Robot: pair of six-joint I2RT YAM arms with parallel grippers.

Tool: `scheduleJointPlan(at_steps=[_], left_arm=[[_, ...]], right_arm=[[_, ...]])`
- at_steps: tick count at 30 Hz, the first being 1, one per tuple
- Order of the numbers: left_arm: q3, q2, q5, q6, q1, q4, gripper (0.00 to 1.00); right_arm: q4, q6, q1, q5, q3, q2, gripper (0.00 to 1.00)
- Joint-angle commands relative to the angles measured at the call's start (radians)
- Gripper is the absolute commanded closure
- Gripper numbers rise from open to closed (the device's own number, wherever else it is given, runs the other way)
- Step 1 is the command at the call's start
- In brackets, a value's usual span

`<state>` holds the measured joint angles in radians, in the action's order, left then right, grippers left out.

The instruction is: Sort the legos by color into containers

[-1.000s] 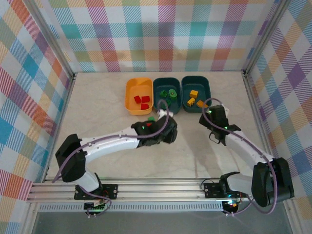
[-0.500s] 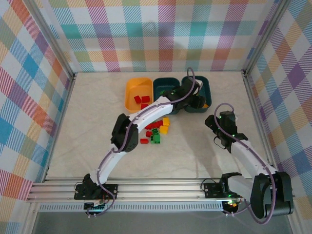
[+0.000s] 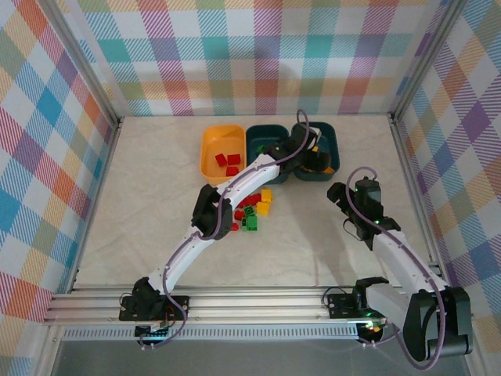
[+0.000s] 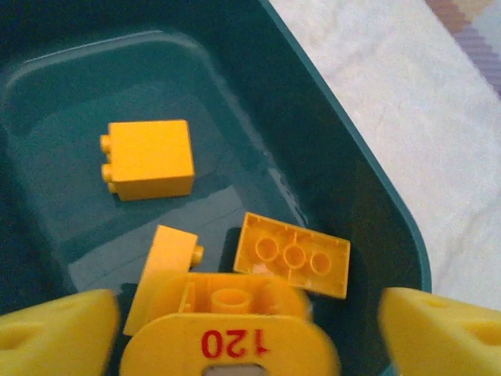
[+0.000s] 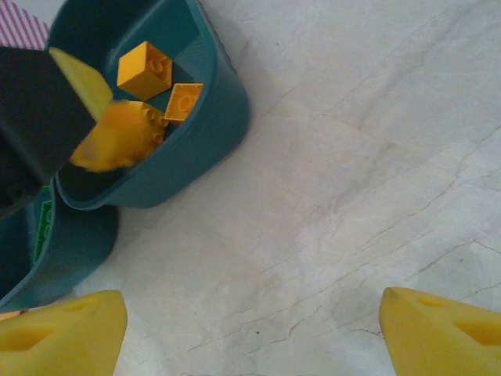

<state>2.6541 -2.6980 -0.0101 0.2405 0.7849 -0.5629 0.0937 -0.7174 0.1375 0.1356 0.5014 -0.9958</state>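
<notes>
The left end effector (image 4: pixel 250 333) hangs over the right-hand teal tub (image 4: pixel 376 211), its yellow fingers (image 4: pixel 55 333) spread wide and clamped on nothing; between them, touching neither, sits a blurred yellow lego (image 4: pixel 227 301) above a yellow tab marked in red figures "120" (image 4: pixel 232 342); three more yellow legos lie on the tub floor, a cube-shaped one (image 4: pixel 149 160), a flat one turned underside up (image 4: pixel 291 254) and a third beside it (image 4: pixel 164 270); the right end effector (image 5: pixel 250 333) is low over bare bench (image 5: pixel 352 180), fingers apart and empty; red legos (image 3: pixel 228 163) lie in the yellow-orange tub (image 3: pixel 210 160), beside the middle teal tub (image 3: pixel 258 139); loose red, green and yellow legos (image 3: pixel 250 213) are clustered on the bench in front of the tubs.
</notes>
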Motion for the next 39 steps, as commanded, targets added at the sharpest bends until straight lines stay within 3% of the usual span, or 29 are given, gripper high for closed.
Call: scheduleJointPlan(at_steps=[1,5,9,12,16,19,23,28,34,39], left_arm=[[0.042,0.051,-0.031,0.017,-0.009,0.047,0.03],[0.042,0.160,-0.111,0.052,-0.008,0.045,0.00],[-0.018,0.305,-0.046,0.059,-0.033,-0.064,0.00],[-0.402,0.520,-0.039,0.134,-0.098,0.045,0.00],[-1.047,0.838,-0.061,0.295,-0.219,0.400,0.00],[-1.393,1.030,-0.029,0.375,-0.300,0.488,0.00],[-1.701,1.199,0.013,0.389,-0.343,0.481,0.00],[-1.941,1.413,0.061,0.384,-0.361,0.434,0.00],[-2.059,1.613,0.090,0.373,-0.364,0.382,0.00],[-2.069,1.644,0.098,0.353,-0.364,0.366,0.00]], right_arm=[[-0.040,0.031,-0.003,-0.030,-0.021,0.032,0.16],[-0.071,0.063,0.024,-0.040,-0.022,0.030,0.17],[-0.073,0.124,0.119,-0.022,0.012,0.007,0.21],[-0.036,0.170,0.283,0.022,0.075,-0.066,0.25],[0.008,0.203,0.505,0.044,0.178,-0.244,0.28],[0.057,0.225,0.599,0.095,0.287,-0.407,0.28],[0.088,0.244,0.603,0.103,0.451,-0.605,0.23],[0.192,0.252,0.603,0.182,0.666,-0.813,0.24],[0.233,0.243,0.602,0.225,0.744,-0.898,0.36],[0.241,0.253,0.602,0.232,0.742,-0.906,0.50]])
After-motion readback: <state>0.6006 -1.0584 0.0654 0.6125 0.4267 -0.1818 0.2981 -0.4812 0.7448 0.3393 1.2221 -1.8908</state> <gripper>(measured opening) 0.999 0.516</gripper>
